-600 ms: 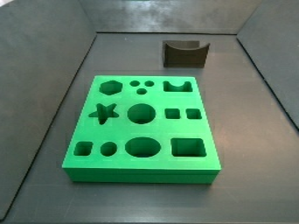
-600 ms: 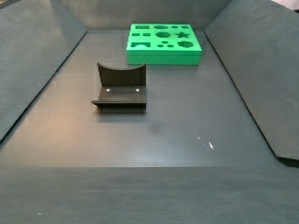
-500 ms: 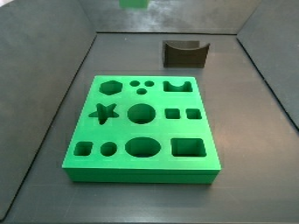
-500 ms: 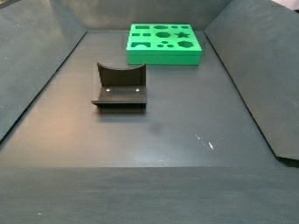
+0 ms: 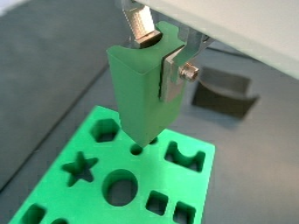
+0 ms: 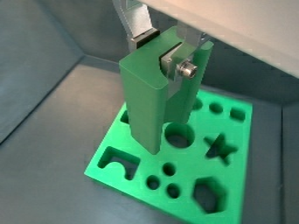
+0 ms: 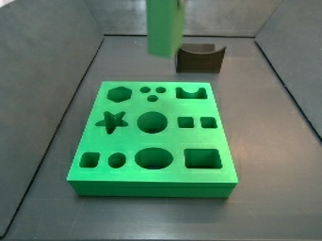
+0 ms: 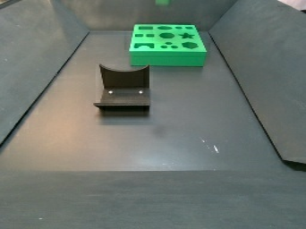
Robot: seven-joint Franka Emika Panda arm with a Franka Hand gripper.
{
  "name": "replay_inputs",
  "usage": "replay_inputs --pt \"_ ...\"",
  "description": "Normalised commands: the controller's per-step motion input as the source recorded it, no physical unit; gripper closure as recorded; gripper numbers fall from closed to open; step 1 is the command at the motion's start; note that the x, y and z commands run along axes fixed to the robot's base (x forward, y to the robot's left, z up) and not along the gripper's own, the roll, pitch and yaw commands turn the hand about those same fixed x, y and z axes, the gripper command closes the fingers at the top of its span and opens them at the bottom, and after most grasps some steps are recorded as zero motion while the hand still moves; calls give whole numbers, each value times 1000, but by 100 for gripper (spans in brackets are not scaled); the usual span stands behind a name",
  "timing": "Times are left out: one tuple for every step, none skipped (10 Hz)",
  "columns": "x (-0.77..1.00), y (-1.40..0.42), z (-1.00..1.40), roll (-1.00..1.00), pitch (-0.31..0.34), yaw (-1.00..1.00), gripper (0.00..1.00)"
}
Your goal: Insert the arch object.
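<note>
In a wrist view, a long green piece, taken to be the arch object (image 5: 142, 96), is seen clamped between the jaws of the gripper (image 5: 158, 57). One silver finger (image 5: 177, 68) is pressed flat to its side. It is held upright above the green board (image 5: 105, 162), near two small round holes. The fixture (image 5: 225, 92) is seen behind.

In one wrist view the piece's notch can be made out (image 6: 149, 96).

In a side view, the arch object (image 7: 164, 26) is hung high over the board's (image 7: 88, 136) far edge, beside the fixture (image 7: 199, 57). The table (image 8: 156, 179) is shown dark.
</note>
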Motion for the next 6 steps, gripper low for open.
replay_inputs --pt "363 177 -937 -44 33 -743 100" --pt "400 194 -926 -50 34 -709 100" --pt "349 94 -831 -106 7 -783 100" --pt "3 0 -463 -171 -139 -854 100" --pt "9 0 -314 -253 -210 -791 100" --pt "11 0 -271 -276 -229 -774 100"
